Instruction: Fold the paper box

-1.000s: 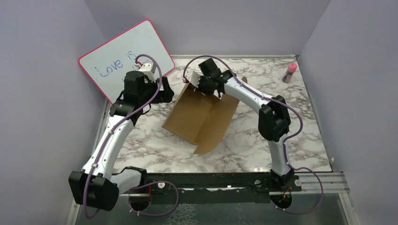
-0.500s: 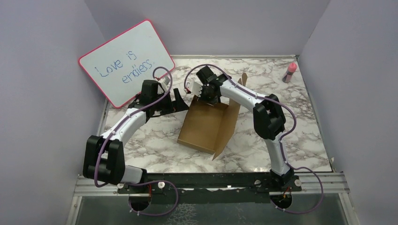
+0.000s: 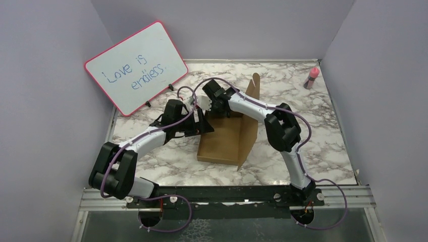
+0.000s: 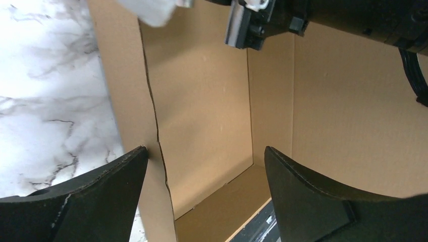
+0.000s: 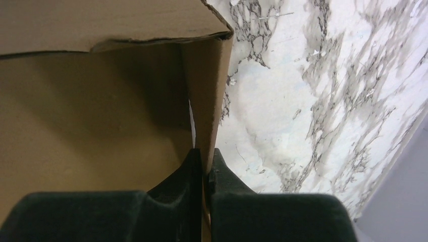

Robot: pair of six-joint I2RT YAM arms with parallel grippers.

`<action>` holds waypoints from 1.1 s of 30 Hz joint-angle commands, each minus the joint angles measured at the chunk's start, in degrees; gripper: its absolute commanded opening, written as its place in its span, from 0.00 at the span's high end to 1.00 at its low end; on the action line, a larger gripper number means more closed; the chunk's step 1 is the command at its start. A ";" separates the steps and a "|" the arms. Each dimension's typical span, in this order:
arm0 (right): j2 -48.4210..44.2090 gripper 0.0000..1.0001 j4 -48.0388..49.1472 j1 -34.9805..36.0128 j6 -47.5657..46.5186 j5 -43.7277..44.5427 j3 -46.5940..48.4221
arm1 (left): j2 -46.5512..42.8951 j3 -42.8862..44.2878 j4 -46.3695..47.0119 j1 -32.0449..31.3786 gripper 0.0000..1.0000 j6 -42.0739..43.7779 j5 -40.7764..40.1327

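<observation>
The paper box (image 3: 224, 143) sits near the middle of the marble table (image 3: 323, 146), partly formed. Its brown base panel lies flat. A long side wall stands up along its right edge, and a narrower flap rises at the far right corner.

The right arm bends in from the right and reaches over the far edge of the box. The right gripper (image 5: 206, 156) is pinched together on a thin upright cardboard wall at the box's far left corner. Its wrist view shows the two black fingers pressed flat against either face of that wall, with bare marble on the outer side and the shaded inside of the box on the other.

The left arm stretches in low from the near left. The left gripper (image 4: 206, 154) is at the box's left side with its fingers spread wide apart and nothing clamped between them. In the left wrist view, one finger (image 4: 101, 201) is over the left panel, where a slit runs along the cardboard. The other is over the inside of the box. Whether either fingertip actually touches the cardboard is hard to tell from this angle. The right gripper's tip shows at the top of that view, on the far side of the box.

A pink-framed whiteboard (image 3: 135, 65) with blue handwriting leans at the far left of the table. A small pink bottle (image 3: 312, 77) stands at the far right corner, well apart from the box.
</observation>
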 commanded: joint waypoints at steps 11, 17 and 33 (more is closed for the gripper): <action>0.25 0.66 2.94 1.60 -2.50 1.59 -0.34 | -9.65 -5.51 2.58 -2.22 0.12 -3.83 -10.66; -4.75 0.53 1.05 2.08 -0.65 0.30 1.16 | -12.08 -7.02 2.04 -0.45 0.11 -4.59 -13.96; -15.65 0.28 -8.95 3.18 22.63 -8.40 13.74 | -8.58 -6.19 4.10 0.56 0.11 -4.29 -13.65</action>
